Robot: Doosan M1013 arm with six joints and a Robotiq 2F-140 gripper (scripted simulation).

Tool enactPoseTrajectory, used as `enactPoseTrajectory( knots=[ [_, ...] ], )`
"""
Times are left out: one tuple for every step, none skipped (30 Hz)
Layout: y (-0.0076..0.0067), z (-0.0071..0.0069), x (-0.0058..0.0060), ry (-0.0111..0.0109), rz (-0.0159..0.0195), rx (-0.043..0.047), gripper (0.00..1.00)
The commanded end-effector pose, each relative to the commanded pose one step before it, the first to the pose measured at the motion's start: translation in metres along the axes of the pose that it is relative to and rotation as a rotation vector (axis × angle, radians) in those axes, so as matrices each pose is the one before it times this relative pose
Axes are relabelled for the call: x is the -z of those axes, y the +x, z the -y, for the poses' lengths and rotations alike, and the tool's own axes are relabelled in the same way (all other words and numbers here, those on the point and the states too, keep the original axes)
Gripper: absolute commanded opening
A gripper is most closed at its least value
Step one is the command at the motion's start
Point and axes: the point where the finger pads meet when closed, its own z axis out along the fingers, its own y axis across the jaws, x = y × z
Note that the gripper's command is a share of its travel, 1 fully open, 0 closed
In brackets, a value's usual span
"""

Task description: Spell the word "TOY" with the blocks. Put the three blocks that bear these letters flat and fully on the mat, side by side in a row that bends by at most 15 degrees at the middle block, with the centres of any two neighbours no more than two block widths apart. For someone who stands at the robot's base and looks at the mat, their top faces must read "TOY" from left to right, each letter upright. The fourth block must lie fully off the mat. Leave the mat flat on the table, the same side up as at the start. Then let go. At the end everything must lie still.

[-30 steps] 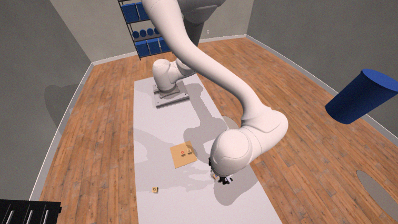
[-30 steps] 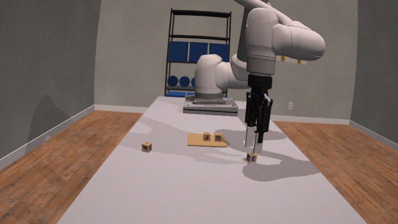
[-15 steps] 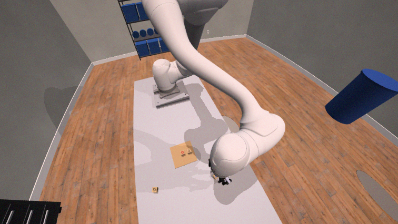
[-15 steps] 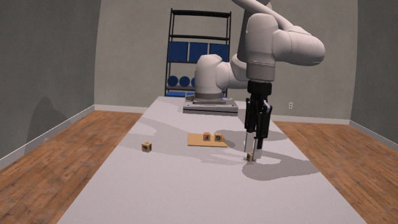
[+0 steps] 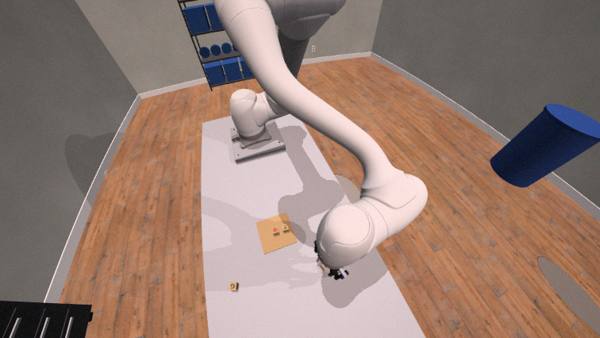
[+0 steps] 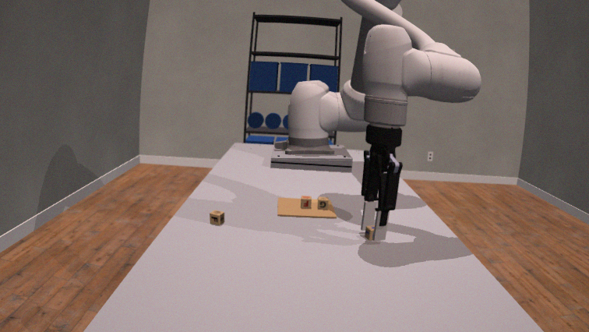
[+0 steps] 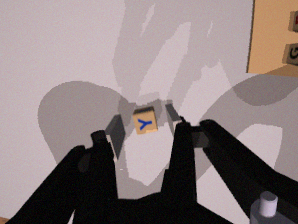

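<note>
Y block (image 5: pixel 324 267) (image 6: pixel 369 232) (image 7: pixel 145 123): near right, between our gripper's (image 5: pixel 323 264) (image 6: pixel 374 229) (image 7: pixel 145 122) parted fingers, apparently positioned for gripping.
T block (image 5: pixel 285 228) (image 6: pixel 322 203) (image 7: pixel 292 53), O block (image 5: pixel 275 231) (image 6: pixel 305 202) (image 7: pixel 295 21): on the mat (image 5: pixel 271 243) (image 6: pixel 288 210) (image 7: pixel 270 40), leaving us space left.
G block (image 5: pixel 233 286) (image 6: pixel 216 217): left, off-mat, our spare.

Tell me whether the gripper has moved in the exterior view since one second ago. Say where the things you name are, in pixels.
Yes, downward: against the wall outlet (image 5: pixel 313 48) (image 6: pixel 429 156) in the exterior view, the gripper (image 5: pixel 324 266) (image 6: pixel 371 233) (image 7: pixel 144 119) now sits lower than it did then.
</note>
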Motion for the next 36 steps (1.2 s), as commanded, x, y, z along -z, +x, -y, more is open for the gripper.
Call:
enactPoseTrajectory(
  knots=[
    [0.00178,-0.00238,-0.00587,-0.00498,-0.00080,0.00273,0.37],
    [0.00000,0.00000,0.00000,0.00000,0.00000,0.00000,0.37],
    [0.00000,0.00000,0.00000,0.00000,0.00000,0.00000,0.37],
    [0.00000,0.00000,0.00000,0.00000,0.00000,0.00000,0.37],
    [0.00000,0.00000,0.00000,0.00000,0.00000,0.00000,0.37],
    [0.00000,0.00000,0.00000,0.00000,0.00000,0.00000,0.37],
    [0.00000,0.00000,0.00000,0.00000,0.00000,0.00000,0.37],
    [0.00000,0.00000,0.00000,0.00000,0.00000,0.00000,0.37],
    [0.00000,0.00000,0.00000,0.00000,0.00000,0.00000,0.37],
    [0.00000,0.00000,0.00000,0.00000,0.00000,0.00000,0.37],
    [0.00000,0.00000,0.00000,0.00000,0.00000,0.00000,0.37],
    [0.00000,0.00000,0.00000,0.00000,0.00000,0.00000,0.37],
    [0.00000,0.00000,0.00000,0.00000,0.00000,0.00000,0.37],
    [0.00000,0.00000,0.00000,0.00000,0.00000,0.00000,0.37],
    [0.00000,0.00000,0.00000,0.00000,0.00000,0.00000,0.37],
    [0.00000,0.00000,0.00000,0.00000,0.00000,0.00000,0.37],
    [0.00000,0.00000,0.00000,0.00000,0.00000,0.00000,0.37],
    [0.00000,0.00000,0.00000,0.00000,0.00000,0.00000,0.37],
    [0.00000,0.00000,0.00000,0.00000,0.00000,0.00000,0.37],
    [0.00000,0.00000,0.00000,0.00000,0.00000,0.00000,0.37],
    [0.00000,0.00000,0.00000,0.00000,0.00000,0.00000,0.37],
    [0.00000,0.00000,0.00000,0.00000,0.00000,0.00000,0.37],
    [0.00000,0.00000,0.00000,0.00000,0.00000,0.00000,0.37],
    [0.00000,0.00000,0.00000,0.00000,0.00000,0.00000,0.37],
    [0.00000,0.00000,0.00000,0.00000,0.00000,0.00000,0.37],
    [0.00000,0.00000,0.00000,0.00000,0.00000,0.00000,0.37],
    [0.00000,0.00000,0.00000,0.00000,0.00000,0.00000,0.37],
    [0.00000,0.00000,0.00000,0.00000,0.00000,0.00000,0.37],
    [0.00000,0.00000,0.00000,0.00000,0.00000,0.00000,0.37],
    [0.00000,0.00000,0.00000,0.00000,0.00000,0.00000,0.37],
    [0.00000,0.00000,0.00000,0.00000,0.00000,0.00000,0.25],
    [0.00000,0.00000,0.00000,0.00000,0.00000,0.00000,0.25],
    [0.00000,0.00000,0.00000,0.00000,0.00000,0.00000,0.25],
    [0.00000,0.00000,0.00000,0.00000,0.00000,0.00000,0.25],
    [0.00000,0.00000,0.00000,0.00000,0.00000,0.00000,0.25],
    [0.00000,0.00000,0.00000,0.00000,0.00000,0.00000,0.25]
  ],
)
